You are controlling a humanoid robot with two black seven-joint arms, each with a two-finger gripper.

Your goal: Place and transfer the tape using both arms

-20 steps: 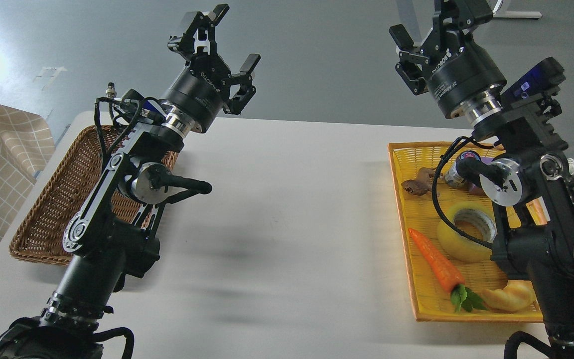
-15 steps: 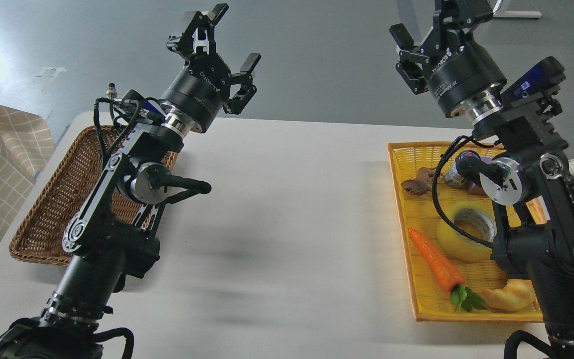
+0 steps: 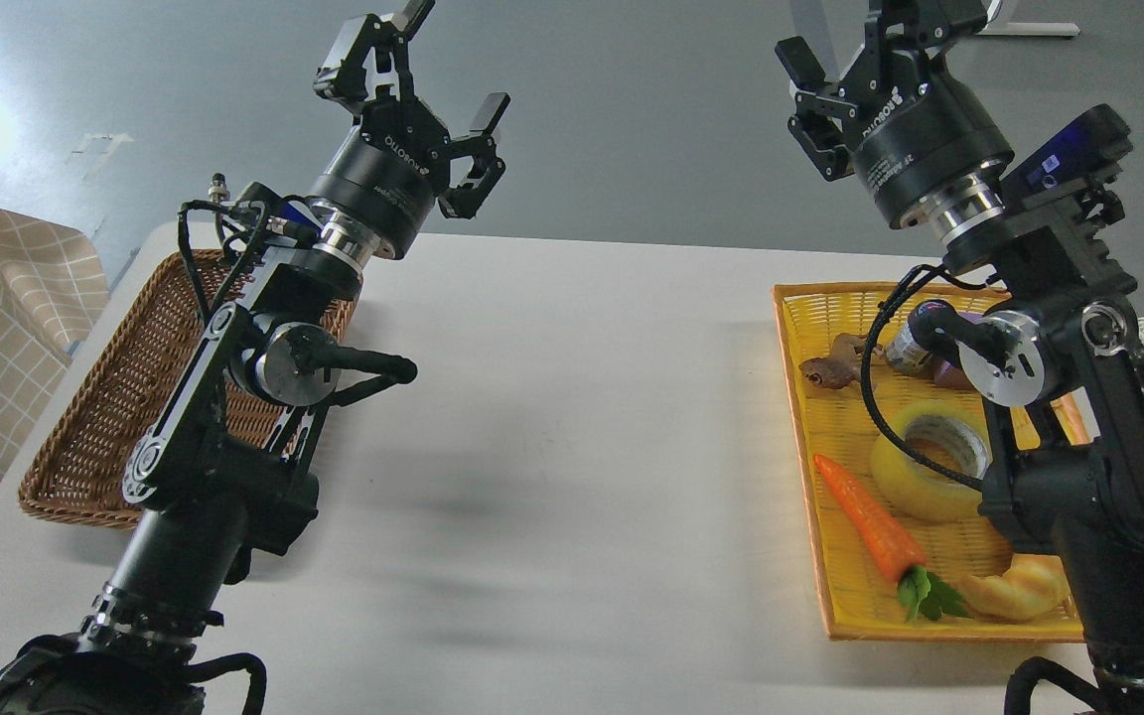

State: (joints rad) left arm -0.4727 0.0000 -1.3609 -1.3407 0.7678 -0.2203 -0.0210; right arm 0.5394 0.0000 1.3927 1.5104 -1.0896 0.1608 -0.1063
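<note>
Below both claws I see the white table [image 3: 572, 417]. The wicker basket [image 3: 125, 397] sits under my left gripper [image 3: 423, 70], raised with its fingers spread wide and nothing between them. Beneath my right gripper [image 3: 865, 40], also spread and holding nothing, the yellow tray [image 3: 800, 328] holds the tape [image 3: 929, 462], partly hidden by that arm and crossed by its cable, beside the carrot [image 3: 865, 521] and croissant [image 3: 1014, 588].

One table [image 3: 572, 417] carrying two baskets: one brown wicker basket [image 3: 85, 437], one yellow tray basket [image 3: 830, 616]. Contents of yellow tray basket: one tape [image 3: 915, 467], one carrot [image 3: 865, 516], one croissant [image 3: 1014, 588], one brown object, one can, other items. Two arms, each with one hand: left hand [image 3: 428, 60], right hand [image 3: 855, 45].
</note>
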